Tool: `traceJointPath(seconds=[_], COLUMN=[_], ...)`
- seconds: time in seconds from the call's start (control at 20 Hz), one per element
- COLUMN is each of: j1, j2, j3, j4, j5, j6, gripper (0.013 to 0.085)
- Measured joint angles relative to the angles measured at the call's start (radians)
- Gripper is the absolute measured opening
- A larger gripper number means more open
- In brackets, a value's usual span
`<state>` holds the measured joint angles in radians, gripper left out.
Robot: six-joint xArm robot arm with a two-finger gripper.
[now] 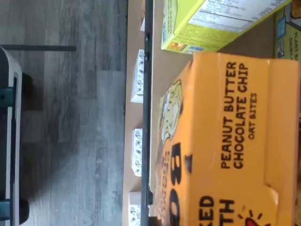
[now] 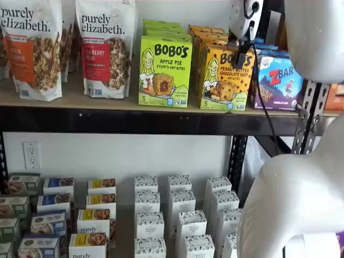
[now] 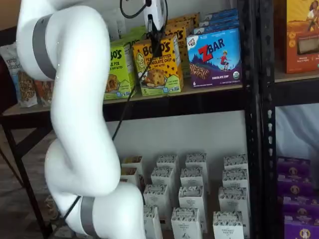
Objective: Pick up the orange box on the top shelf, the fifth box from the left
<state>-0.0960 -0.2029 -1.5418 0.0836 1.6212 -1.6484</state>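
Grey wood-plank floor (image 1: pixel 70 117) lies under a black steel rack against a pale wall, and in both shelf views my own white arm (image 3: pixel 75 124) fills the foreground between camera and shelves. Behind it, low down, stand rows of small white patterned cartons (image 2: pixel 183 215).

Higher up is the top shelf (image 2: pixel 134 121), a pale tan board with a thick black front rail. On it stands the orange box (image 2: pixel 224 78), a yellow-orange Bobo's peanut butter chocolate chip carton with a cartoon blonde girl and a green bottom strip. It stands upright at the front edge, between a green Bobo's apple pie carton (image 2: pixel 165 72) and a blue-purple ZBar box (image 2: pixel 279 80), close to both.

My gripper (image 2: pixel 242 51), white body with black fingers, hangs right at the upper part of that orange carton; in a shelf view the fingers overlap its top front. I cannot tell how wide they stand, nor whether they touch cardboard. The wrist view shows the carton's top panel very close below.

I judge this to be the grasping step: positioned at the carton, lift not yet begun. Next I need a firm, square closure on its sides, then a pull clear of both neighbours without dragging either
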Motion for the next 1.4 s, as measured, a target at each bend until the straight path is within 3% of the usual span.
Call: traceJointPath(seconds=[0.65,1.3,1.4], j1=[-0.001,-0.007,-0.008], j2=[-0.008,-0.015,-0.014], j3=[0.013,0.021,0.018], j4=[0.007,0.025,0.027], j5=[-0.019,-0.024,-0.021], j6=[0.000,-0.003,-0.004], gripper=[0.0490,0.0210,0.0210])
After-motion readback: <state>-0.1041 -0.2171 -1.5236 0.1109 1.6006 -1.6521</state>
